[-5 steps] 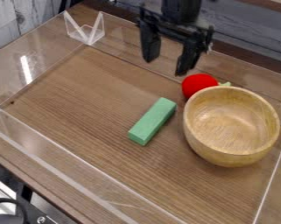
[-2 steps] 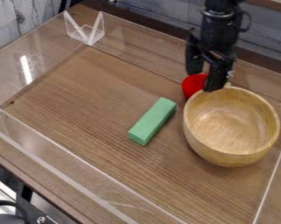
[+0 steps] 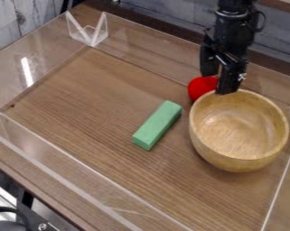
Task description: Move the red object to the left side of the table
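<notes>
The red object (image 3: 201,88), a small round toy fruit, lies on the wood-grain table (image 3: 87,99) just left of the wooden bowl's back rim. My black gripper (image 3: 220,81) points straight down right over the fruit's right side. Its fingers stand open, low by the fruit, and I cannot tell whether they touch it. The arm hides part of the fruit, so only its left half shows.
A wooden bowl (image 3: 238,129) sits at the right, close against the fruit. A green rectangular block (image 3: 158,124) lies slanted in the middle. Low clear acrylic walls (image 3: 39,63) edge the table, with a small clear stand (image 3: 87,30) at the back left.
The gripper has moved right and down from the back middle to the red object, and it has rolled about its own axis. Fruit, block and bowl have not moved.
</notes>
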Robot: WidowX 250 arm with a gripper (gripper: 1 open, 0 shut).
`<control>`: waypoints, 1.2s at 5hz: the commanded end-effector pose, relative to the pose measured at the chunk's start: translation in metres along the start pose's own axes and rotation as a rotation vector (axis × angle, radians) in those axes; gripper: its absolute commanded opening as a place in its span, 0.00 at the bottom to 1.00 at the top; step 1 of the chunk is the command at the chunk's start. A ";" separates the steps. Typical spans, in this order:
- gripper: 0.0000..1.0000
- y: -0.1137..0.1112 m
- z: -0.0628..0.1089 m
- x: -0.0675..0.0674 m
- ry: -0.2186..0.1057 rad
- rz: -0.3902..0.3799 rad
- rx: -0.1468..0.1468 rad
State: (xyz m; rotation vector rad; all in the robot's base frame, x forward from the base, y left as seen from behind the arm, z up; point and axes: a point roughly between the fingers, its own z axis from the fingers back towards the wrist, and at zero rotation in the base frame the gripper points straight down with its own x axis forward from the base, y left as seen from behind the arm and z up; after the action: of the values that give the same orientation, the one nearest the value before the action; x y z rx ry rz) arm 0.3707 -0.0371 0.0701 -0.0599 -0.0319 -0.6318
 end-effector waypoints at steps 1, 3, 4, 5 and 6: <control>1.00 0.012 0.027 -0.007 -0.087 0.003 0.039; 1.00 0.025 0.029 -0.016 -0.121 -0.090 0.053; 1.00 0.021 0.026 -0.013 -0.127 -0.188 0.041; 1.00 0.023 0.017 -0.015 -0.132 -0.187 0.038; 1.00 0.026 0.009 -0.018 -0.137 -0.187 0.036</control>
State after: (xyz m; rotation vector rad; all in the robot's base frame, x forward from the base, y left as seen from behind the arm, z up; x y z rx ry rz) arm 0.3684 -0.0065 0.0617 -0.0863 -0.1392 -0.8063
